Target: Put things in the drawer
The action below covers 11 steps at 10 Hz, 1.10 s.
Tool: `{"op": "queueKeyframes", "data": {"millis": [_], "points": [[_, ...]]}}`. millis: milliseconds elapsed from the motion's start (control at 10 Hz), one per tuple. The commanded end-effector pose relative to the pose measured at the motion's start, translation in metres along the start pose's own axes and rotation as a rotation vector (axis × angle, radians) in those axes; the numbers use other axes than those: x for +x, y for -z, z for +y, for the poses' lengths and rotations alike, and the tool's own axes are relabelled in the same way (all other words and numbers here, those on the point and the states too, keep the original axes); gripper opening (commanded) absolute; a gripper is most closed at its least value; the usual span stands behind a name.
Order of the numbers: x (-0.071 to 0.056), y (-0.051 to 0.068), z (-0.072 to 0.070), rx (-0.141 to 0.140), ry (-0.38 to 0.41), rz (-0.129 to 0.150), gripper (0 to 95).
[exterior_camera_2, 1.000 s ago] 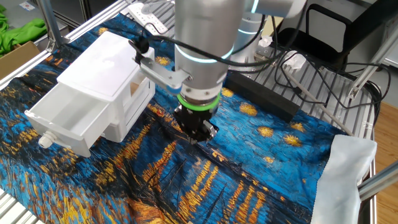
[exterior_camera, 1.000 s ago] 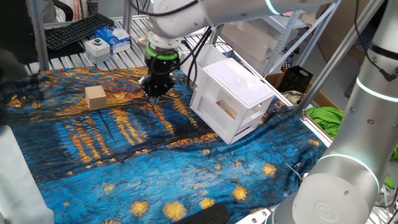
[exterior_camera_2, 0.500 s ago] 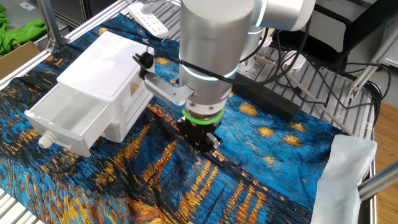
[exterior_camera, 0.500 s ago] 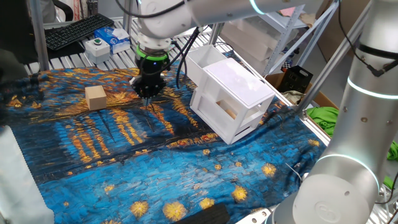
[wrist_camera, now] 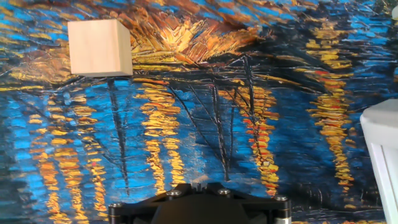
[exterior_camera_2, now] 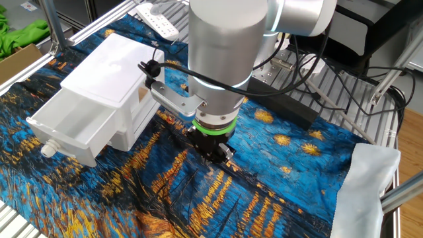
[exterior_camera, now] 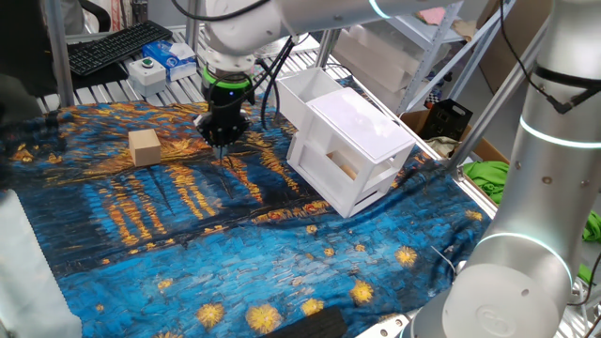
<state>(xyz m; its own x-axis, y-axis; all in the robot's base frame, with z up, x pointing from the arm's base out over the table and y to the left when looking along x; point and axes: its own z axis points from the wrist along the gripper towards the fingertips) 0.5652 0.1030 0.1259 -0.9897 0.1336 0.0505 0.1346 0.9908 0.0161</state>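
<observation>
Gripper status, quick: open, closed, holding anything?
Gripper: closed, holding nothing; the small tan wooden cube sits apart on the cloth.

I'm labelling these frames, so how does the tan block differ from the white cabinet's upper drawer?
The tan block is a small solid cube; the upper drawer is a much bigger hollow tray. The block is matte tan like wood, the drawer glossy white plastic. The block sits alone on the painted cloth, while the drawer sticks out of its white cabinet, pulled open. Both are boxy and neither is touched by the end effector.
</observation>
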Motion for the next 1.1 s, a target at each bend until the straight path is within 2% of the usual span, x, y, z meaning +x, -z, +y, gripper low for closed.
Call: {"op": "queueKeyframes", "data": {"millis": [100, 400, 600, 1100], "points": [[0.0003, 0.0008, -0.0006, -0.006, 0.003, -0.045, 0.0], [0.0003, 0.0008, -0.0006, -0.006, 0.043, -0.053, 0.0], [0.0003, 0.0008, -0.0006, 0.035, 0.086, -0.054, 0.0], [0.0003, 0.0008, -0.0006, 0.04, 0.183, -0.045, 0.0]]}}
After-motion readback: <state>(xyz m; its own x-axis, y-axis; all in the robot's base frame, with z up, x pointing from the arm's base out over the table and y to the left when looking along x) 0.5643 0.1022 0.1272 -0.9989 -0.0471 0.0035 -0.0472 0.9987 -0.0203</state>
